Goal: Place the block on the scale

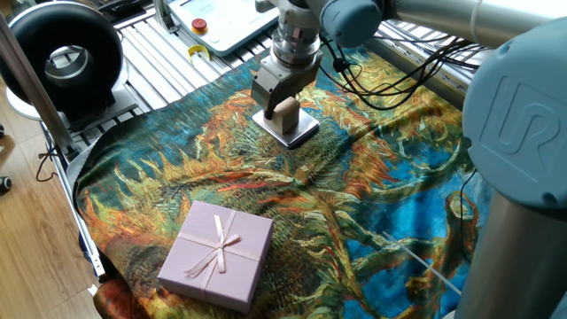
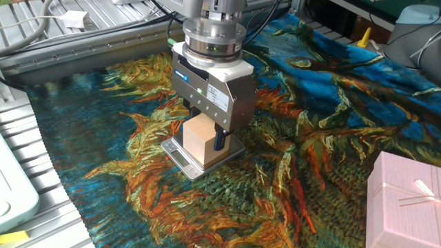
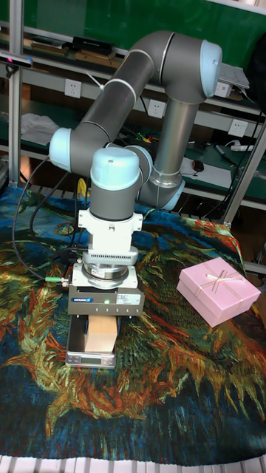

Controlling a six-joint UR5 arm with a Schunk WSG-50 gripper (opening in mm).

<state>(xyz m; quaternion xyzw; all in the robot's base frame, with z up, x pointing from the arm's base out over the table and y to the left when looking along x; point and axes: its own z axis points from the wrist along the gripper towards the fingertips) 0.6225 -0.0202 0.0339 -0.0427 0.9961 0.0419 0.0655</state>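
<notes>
The tan block (image 1: pixel 285 113) (image 2: pixel 204 141) (image 3: pixel 100 334) rests upright on the scale (image 1: pixel 302 134) (image 2: pixel 180 158) (image 3: pixel 90 360), a thin silver slab lying on the patterned cloth. My gripper (image 1: pixel 283 103) (image 2: pixel 206 132) (image 3: pixel 101 324) hangs straight over the block, its dark fingers (image 2: pixel 219 140) flanking the cube's upper half. The jaws look slightly parted from the block's sides, so the gripper reads as open. The gripper body hides the top of the block in the tall fixed view.
A pink gift box (image 1: pixel 216 253) (image 2: pixel 406 200) (image 3: pixel 218 289) with a ribbon lies on the cloth well away from the scale. Cables (image 1: pixel 390 75) trail behind the arm. A black round device (image 1: pixel 64 58) and a white pendant (image 1: pixel 217 19) sit beyond the cloth's edge.
</notes>
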